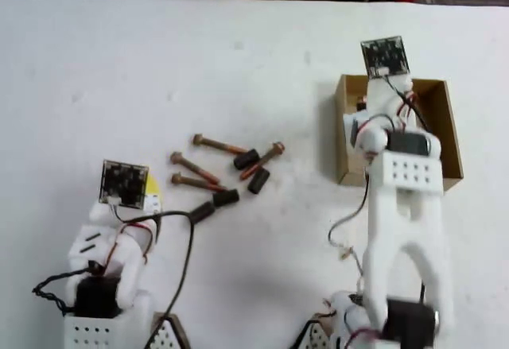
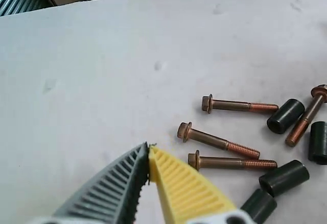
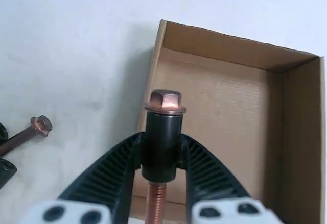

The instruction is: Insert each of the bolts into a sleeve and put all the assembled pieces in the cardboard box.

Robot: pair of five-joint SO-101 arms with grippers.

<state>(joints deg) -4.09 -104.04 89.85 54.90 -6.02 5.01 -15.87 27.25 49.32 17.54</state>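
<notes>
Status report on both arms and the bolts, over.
Right gripper shut on a sleeved bolt, over the cardboard box. Left gripper shut, empty, near four loose bolts and four sleeves. Nothing seen blocking the box.

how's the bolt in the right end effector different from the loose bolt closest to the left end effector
The held bolt wears a black sleeve; the loose bolt is bare. The held bolt is clamped by its sleeve in the right end effector over the cardboard box; the loose bolt lies flat on the table, untouched. Both are copper-coloured with flanged hex heads.
</notes>
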